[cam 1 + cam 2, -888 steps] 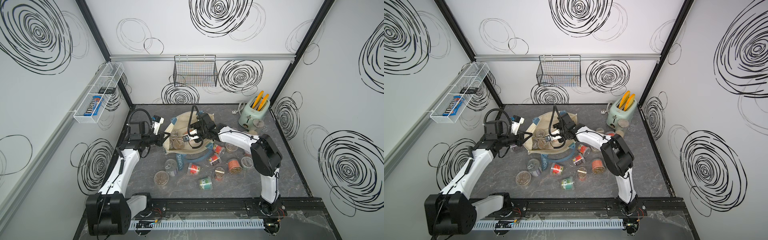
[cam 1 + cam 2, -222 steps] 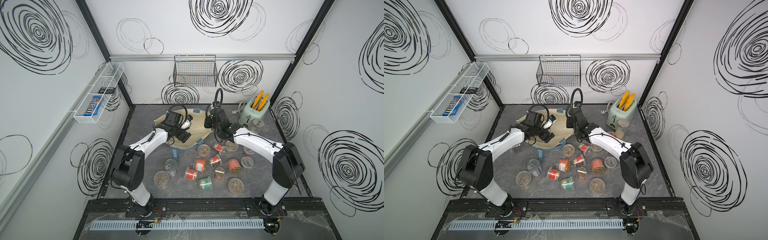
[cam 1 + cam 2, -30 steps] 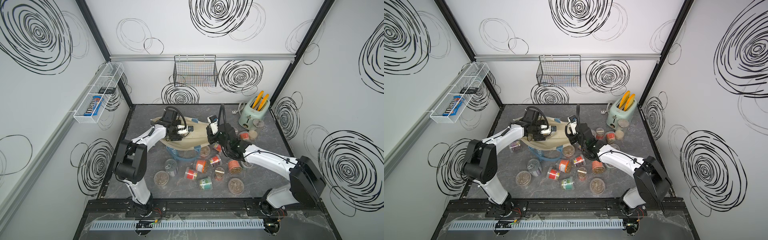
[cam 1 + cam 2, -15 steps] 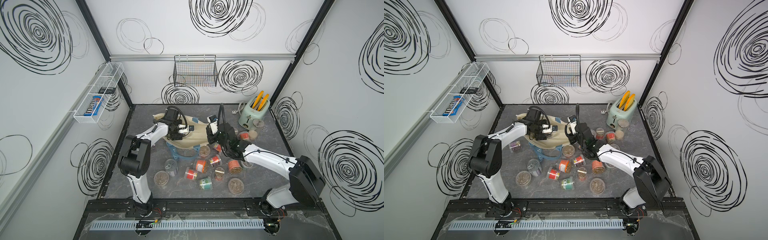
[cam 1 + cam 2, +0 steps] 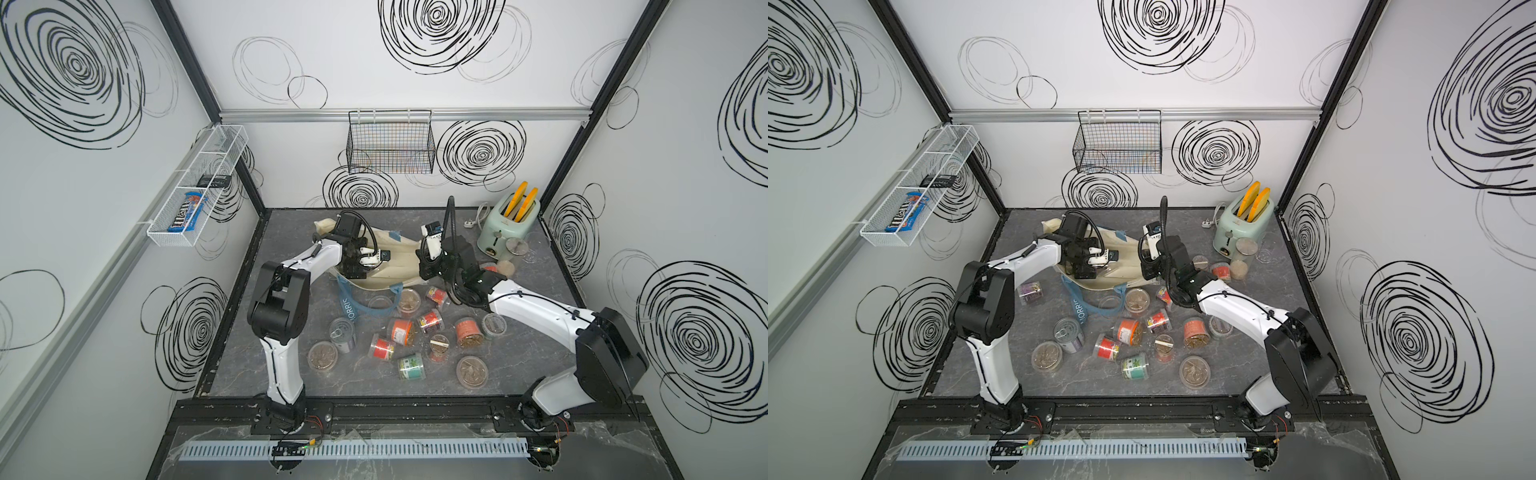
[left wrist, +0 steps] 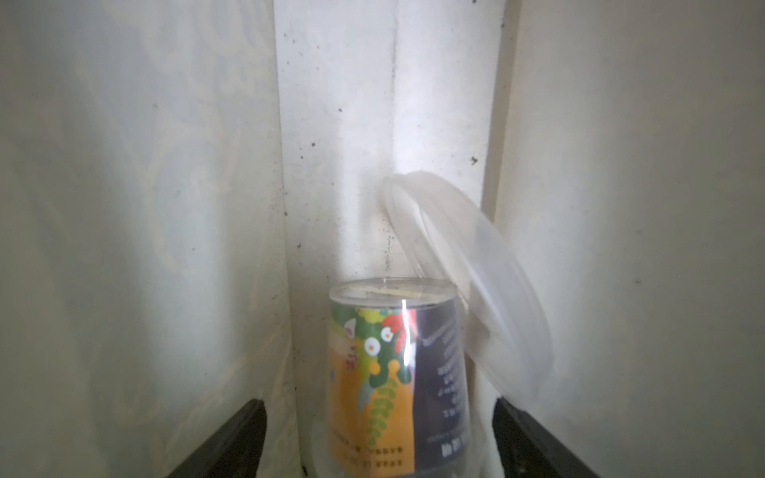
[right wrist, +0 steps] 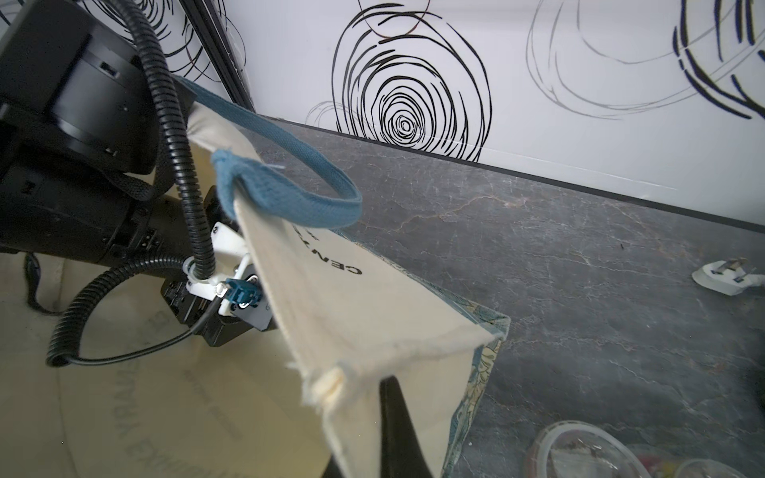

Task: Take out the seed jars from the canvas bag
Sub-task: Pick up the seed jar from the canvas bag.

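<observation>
The cream canvas bag [image 5: 395, 266] [image 5: 1129, 268] stands upright at the back of the table, mouth held up. My left gripper [image 6: 378, 438] is deep inside it and open. A seed jar [image 6: 393, 372] with an orange and green label stands between its fingers [image 6: 232, 443] without touching them. A loose clear lid [image 6: 467, 289] leans beside that jar. In both top views the bag hides the left jaws. My right gripper [image 7: 385, 414] is shut on the bag's upper rim [image 7: 331, 385], lifting it. Several seed jars [image 5: 401, 330] [image 5: 1129, 330] lie scattered in front of the bag.
A mint toaster [image 5: 509, 226] stands at the back right with a taller canister [image 5: 1241, 257] and a plug [image 7: 728, 275] near it. A tin can [image 5: 343, 330] sits among the jars. One purple jar [image 5: 1030, 291] lies by the left arm. A wire basket [image 5: 390, 145] hangs on the back wall.
The left gripper has opened wider inside the bag and the left arm's elbow has swung forward. The right gripper has closed on the bag's rim.
</observation>
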`<action>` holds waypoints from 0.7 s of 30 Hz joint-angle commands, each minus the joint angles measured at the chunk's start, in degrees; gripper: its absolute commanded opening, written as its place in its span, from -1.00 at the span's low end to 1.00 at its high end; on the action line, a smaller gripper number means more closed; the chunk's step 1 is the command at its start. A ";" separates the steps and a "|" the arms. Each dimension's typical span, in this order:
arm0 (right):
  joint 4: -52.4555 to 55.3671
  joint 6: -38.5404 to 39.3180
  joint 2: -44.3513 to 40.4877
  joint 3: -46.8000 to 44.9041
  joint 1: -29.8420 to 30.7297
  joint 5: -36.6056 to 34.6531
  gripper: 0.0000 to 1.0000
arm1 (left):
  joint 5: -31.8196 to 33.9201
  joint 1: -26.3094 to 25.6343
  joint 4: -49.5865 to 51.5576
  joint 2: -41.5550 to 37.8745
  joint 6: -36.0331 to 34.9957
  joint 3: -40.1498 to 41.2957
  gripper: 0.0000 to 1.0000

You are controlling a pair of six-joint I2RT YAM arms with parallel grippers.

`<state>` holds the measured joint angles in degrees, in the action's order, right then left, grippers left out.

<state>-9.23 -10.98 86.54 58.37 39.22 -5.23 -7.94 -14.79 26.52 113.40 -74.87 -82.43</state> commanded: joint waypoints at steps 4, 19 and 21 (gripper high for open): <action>-2.27 -3.17 1.66 6.09 -1.19 1.77 -0.80 | -0.53 0.27 10.92 4.70 -3.81 -2.22 0.82; 0.13 -7.91 4.78 10.80 -4.94 6.82 -0.81 | 0.51 -1.86 20.85 11.94 -1.75 -12.05 0.44; 0.20 -8.07 4.73 10.67 -4.94 6.79 -0.81 | -0.35 -1.69 21.46 12.23 -0.45 -13.20 0.32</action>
<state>-4.62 -18.11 91.96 66.08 34.44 0.93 -7.84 -16.34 40.86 122.93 -74.83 -94.94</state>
